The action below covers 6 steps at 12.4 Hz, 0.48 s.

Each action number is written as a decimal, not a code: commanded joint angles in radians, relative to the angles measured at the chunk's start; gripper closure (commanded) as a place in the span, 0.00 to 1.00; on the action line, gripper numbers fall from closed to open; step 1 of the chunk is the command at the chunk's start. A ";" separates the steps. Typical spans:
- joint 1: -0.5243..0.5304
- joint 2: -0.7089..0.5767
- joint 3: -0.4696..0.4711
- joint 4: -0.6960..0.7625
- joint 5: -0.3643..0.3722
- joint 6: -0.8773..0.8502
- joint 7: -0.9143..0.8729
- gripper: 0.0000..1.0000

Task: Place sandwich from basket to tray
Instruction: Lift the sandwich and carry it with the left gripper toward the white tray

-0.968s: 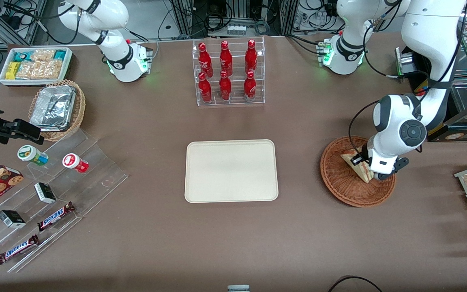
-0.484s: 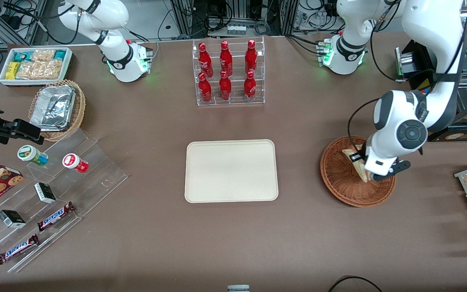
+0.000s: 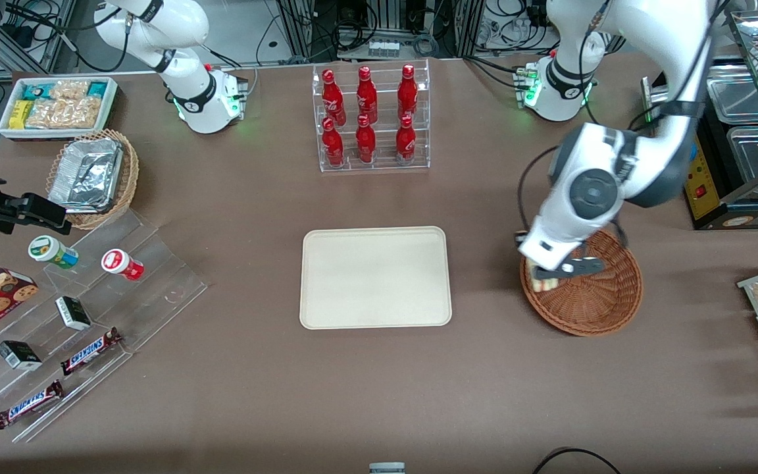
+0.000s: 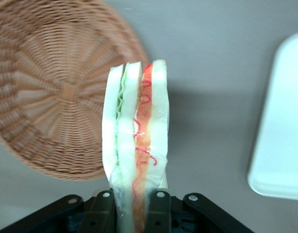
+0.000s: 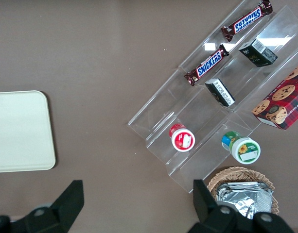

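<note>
From the front, the gripper (image 3: 560, 271) hangs over the rim of the basket (image 3: 599, 299) on the side facing the tray (image 3: 375, 276), pinching the sandwich (image 3: 543, 282), which shows as a small pale wedge just under the wrist and lifted clear of the wicker. The tray lies at roughly nine o'clock from the gripper across bare table, well apart, with nothing standing between them, so the carry looks like a plain sideways run toward the parked arm's end of the table. In the left wrist view, the jaws are closed on the sandwich (image 4: 135, 145) at its lower end, one finger (image 4: 103, 209) on each bread face, and the wedge stands edge-on with its long axis running straight out from the jaws (green filling against one slice, red-orange against the other). The basket (image 4: 46, 97) lies below at about ten o'clock from the sandwich and the tray (image 4: 280, 131) at three o'clock. The right wrist view shows part of the tray, the clear snack rack and the foil basket; neither sandwich nor gripper appears there
</note>
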 commanded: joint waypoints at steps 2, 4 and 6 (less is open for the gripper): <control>-0.120 0.112 0.006 0.135 -0.037 -0.026 0.016 1.00; -0.164 0.197 -0.013 0.230 -0.039 -0.028 0.002 1.00; -0.217 0.275 -0.014 0.316 -0.039 -0.026 -0.039 1.00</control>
